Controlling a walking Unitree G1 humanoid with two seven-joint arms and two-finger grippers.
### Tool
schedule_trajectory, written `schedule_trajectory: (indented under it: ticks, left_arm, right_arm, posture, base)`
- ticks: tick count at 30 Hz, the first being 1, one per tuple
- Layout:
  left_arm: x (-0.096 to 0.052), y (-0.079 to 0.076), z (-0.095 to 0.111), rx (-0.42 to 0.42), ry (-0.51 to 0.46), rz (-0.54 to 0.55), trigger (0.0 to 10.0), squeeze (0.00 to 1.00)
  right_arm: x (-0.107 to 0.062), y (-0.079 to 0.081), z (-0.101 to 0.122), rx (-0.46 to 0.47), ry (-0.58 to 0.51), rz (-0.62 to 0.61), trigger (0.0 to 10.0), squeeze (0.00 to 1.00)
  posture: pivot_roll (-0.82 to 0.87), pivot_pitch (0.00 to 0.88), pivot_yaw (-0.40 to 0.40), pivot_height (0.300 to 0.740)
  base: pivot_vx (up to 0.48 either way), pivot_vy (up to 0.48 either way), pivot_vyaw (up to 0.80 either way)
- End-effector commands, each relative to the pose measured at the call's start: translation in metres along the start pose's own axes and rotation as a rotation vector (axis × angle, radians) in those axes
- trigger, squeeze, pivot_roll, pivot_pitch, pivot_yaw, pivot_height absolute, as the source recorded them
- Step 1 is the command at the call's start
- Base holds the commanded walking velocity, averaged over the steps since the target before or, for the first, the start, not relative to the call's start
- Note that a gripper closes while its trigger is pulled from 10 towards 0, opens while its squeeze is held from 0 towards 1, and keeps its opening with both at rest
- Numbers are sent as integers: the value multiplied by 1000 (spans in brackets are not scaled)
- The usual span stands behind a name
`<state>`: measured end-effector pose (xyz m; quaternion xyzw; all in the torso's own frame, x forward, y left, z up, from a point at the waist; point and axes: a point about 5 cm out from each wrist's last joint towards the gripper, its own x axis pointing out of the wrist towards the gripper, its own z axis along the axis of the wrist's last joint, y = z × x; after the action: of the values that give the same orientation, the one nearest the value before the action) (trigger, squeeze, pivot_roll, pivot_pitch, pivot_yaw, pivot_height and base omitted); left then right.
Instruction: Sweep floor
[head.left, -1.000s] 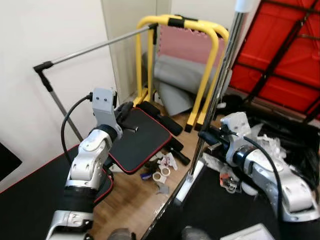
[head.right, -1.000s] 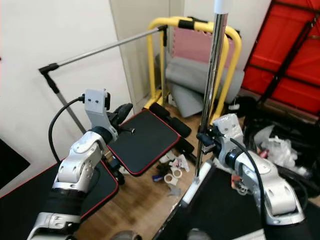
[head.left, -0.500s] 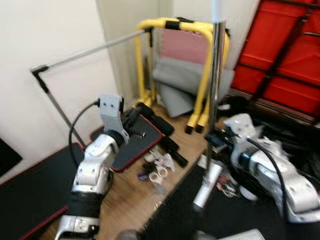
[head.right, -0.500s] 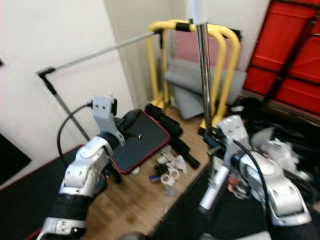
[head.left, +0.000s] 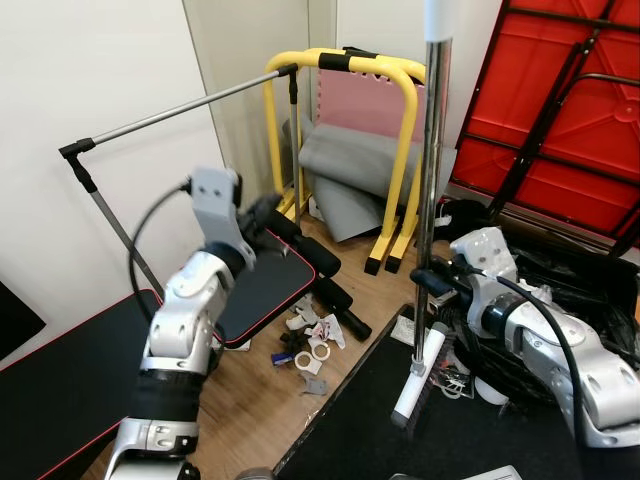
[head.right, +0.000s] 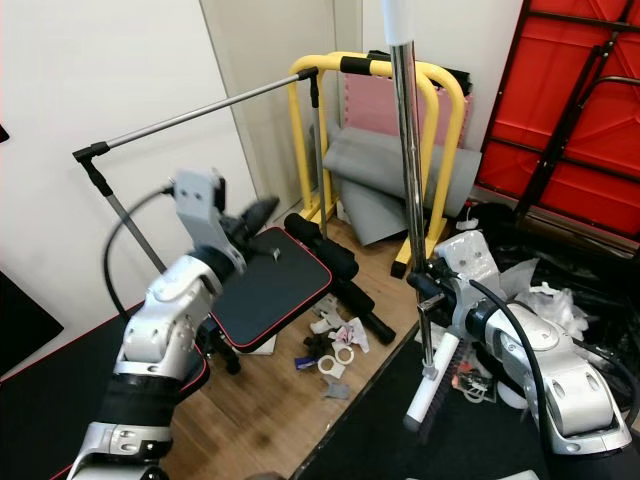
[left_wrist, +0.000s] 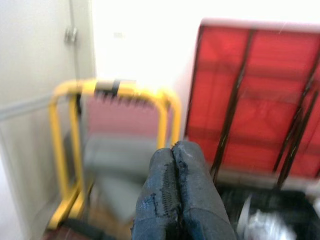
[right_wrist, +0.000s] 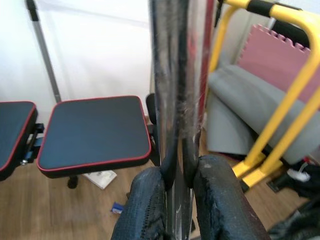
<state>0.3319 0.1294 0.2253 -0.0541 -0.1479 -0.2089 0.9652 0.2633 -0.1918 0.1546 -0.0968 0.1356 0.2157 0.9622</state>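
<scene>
A broom's chrome pole (head.left: 431, 150) stands nearly upright on the right. Its white lower end (head.left: 414, 376) reaches down over a black mat (head.left: 370, 430). My right gripper (head.left: 426, 281) is shut on the pole at mid-height; in the right wrist view its fingers (right_wrist: 150, 207) clamp the pole (right_wrist: 175, 75) from both sides. A small litter pile (head.left: 312, 346) of tape rolls and paper scraps lies on the wooden floor (head.left: 250, 420) beside the mat's edge. My left gripper (head.left: 264, 211) is raised over a black bench pad (head.left: 262, 288), blurred, with its fingers (left_wrist: 162, 200) pressed together and holding nothing.
A yellow tube frame (head.left: 345, 68) with grey padding stands at the back. A red folded frame (head.left: 560, 110) leans on the right wall. A grey rail (head.left: 180, 103) crosses on the left. Black rollers (head.left: 330, 290) lie near the litter. Dark clutter (head.left: 580, 290) sits behind my right arm.
The pole has swung from a lean to nearly upright, its lower end now over the black mat. My left gripper rose slightly. The camera view shifted.
</scene>
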Motion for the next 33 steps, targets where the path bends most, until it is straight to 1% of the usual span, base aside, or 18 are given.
schedule_trajectory:
  ticks: [1,3,6,7,8,10,11,14,15,16,17,18,21,23,24,27,29,33]
  left_arm:
    - [2,-14,15,-16,-62,-228,10000,1000]
    - [2,-14,15,-16,-62,-228,10000,1000]
    - [6,-44,34,-83,-131,-457,10000,1000]
    - [6,-44,34,-83,-131,-457,10000,1000]
    - [7,-50,37,-99,-145,-502,10000,1000]
    - [6,-61,38,-66,-133,-588,10000,1000]
    - [6,-61,38,-66,-133,-588,10000,1000]
    - [4,-68,37,-38,-117,-671,10000,1000]
    - [4,-68,37,-38,-117,-671,10000,1000]
    - [2,-73,39,-53,-115,-726,10000,1000]
    - [2,-73,39,-53,-115,-726,10000,1000]
    - [-1,-77,41,-66,-113,-775,10000,1000]
    - [-3,-81,43,-69,-109,-818,10000,1000]
    - [-9,-85,46,-75,-82,-908,10000,1000]
    - [-9,-85,46,-75,-82,-908,10000,1000]
    - [-15,-87,49,-103,-55,-990,10000,1000]
    - [-16,-88,50,-112,-51,-1005,10000,1000]
    - [-20,-93,54,-146,-52,-1054,10000,1000]
  right_arm:
    - [0,-3,11,-34,-54,8,10000,0]
    - [0,-3,11,-34,-54,8,10000,0]
    - [4,2,18,-65,-68,58,10000,0]
    - [4,2,18,-65,-68,58,10000,0]
    - [5,3,20,-71,-70,66,10000,0]
    - [6,4,22,-82,-72,68,10000,0]
    - [6,4,22,-82,-72,68,10000,0]
    - [8,6,24,-87,-75,72,10000,0]
    - [8,6,24,-87,-75,72,10000,0]
    - [9,8,25,-87,-79,80,10000,0]
    - [9,8,25,-87,-79,80,10000,0]
    - [9,9,26,-87,-81,87,10000,0]
    - [10,10,26,-87,-82,91,10000,0]
    - [11,10,26,-90,-81,89,10000,0]
    - [11,10,26,-90,-81,89,10000,0]
    - [10,7,26,-95,-76,80,10000,0]
    - [10,7,26,-96,-75,80,10000,0]
    - [11,11,25,-100,-72,96,10000,0]
  posture:
    - [11,0,-42,740]
    - [11,0,-42,740]
    - [8,0,-34,740]
    - [8,0,-34,740]
    - [6,0,-34,740]
    - [4,0,-33,740]
    - [4,0,-33,740]
    - [2,0,-30,740]
    - [2,0,-30,740]
    - [2,0,-31,740]
    - [2,0,-31,740]
    - [2,0,-31,740]
    - [1,0,-32,740]
    - [-4,0,-30,740]
    - [-4,0,-30,740]
    - [-8,0,-30,740]
    - [-9,0,-30,740]
    - [-10,0,-32,740]
  base:
    - [0,0,0]
    - [0,0,0]
    - [0,0,0]
    - [0,0,0]
    - [0,0,0]
    - [0,0,0]
    - [0,0,0]
    - [0,0,0]
    - [0,0,0]
    - [0,0,0]
    - [0,0,0]
    - [0,0,0]
    - [0,0,0]
    - [0,0,0]
    - [0,0,0]
    - [0,0,0]
    - [0,0,0]
    - [0,0,0]
